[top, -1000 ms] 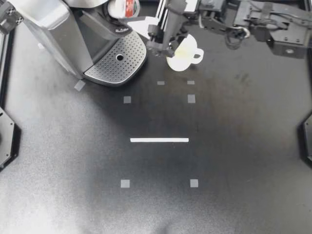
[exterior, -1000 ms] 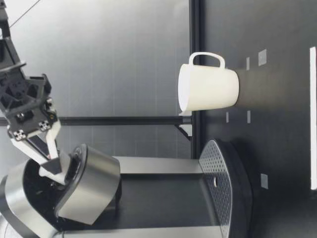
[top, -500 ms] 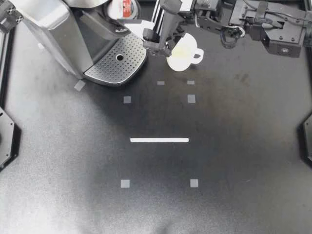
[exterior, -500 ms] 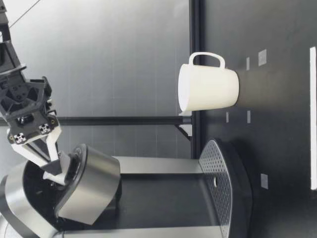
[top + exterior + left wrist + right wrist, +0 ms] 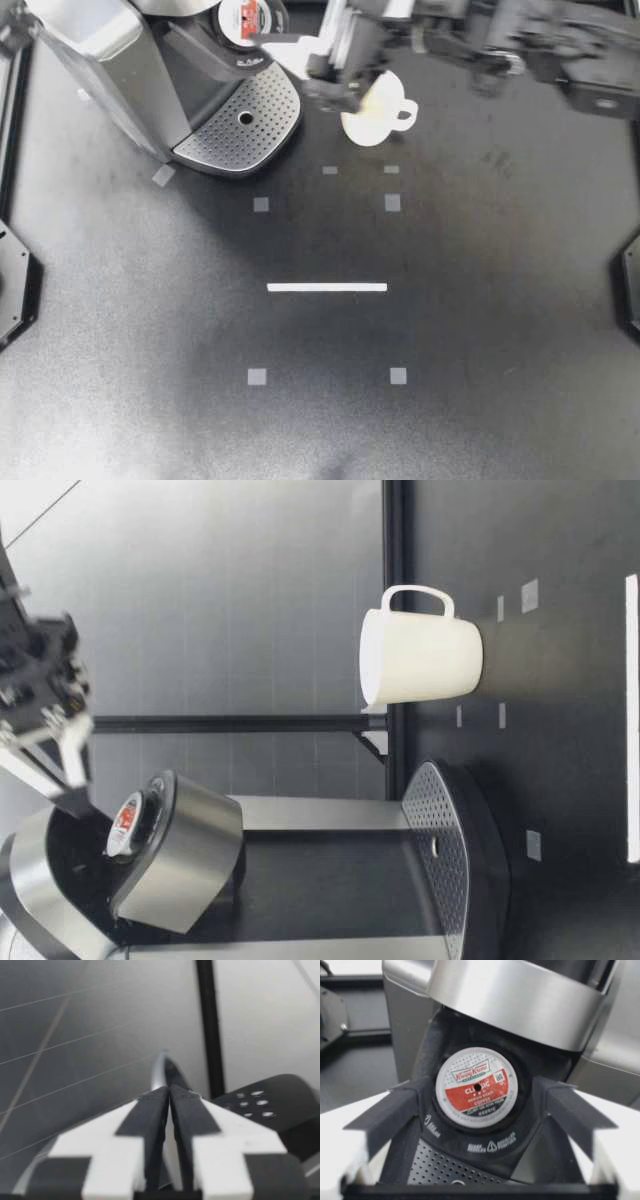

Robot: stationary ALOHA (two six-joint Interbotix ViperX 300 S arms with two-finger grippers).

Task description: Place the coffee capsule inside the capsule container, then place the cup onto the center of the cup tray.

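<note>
Capsule (image 5: 476, 1087) is sitting foil side up in the container (image 5: 522, 1115) at the head of the machine (image 5: 100, 55); in the right wrist view it is looking seated level, with the dark rim showing all round it; in the low view it is showing (image 5: 127, 823) just under the raised silver lid (image 5: 190, 855).

Right gripper (image 5: 300, 58) is hovering over the capsule; fingers are spread wide, one on each side of it, neither touching; it is carrying nothing; in the low view the gripper (image 5: 65, 780) is hanging just above the capsule and is blurred.

Left gripper (image 5: 170, 1105) is pointing at the grey back wall; fingers are nearly together, with nothing between them.

Cup (image 5: 375, 112) is standing upright on the table (image 5: 480, 300), beside the machine and off the tray (image 5: 215, 140); a gap is showing between cup and tray; the handle is pointing away from the machine; the right arm is crossing above part of the cup's rim in the top view; in the low view the cup (image 5: 420, 660) is standing clear of both grippers.

A white strip (image 5: 327, 287) and small grey tape squares are lying on the table, the strip well apart from the cup.
</note>
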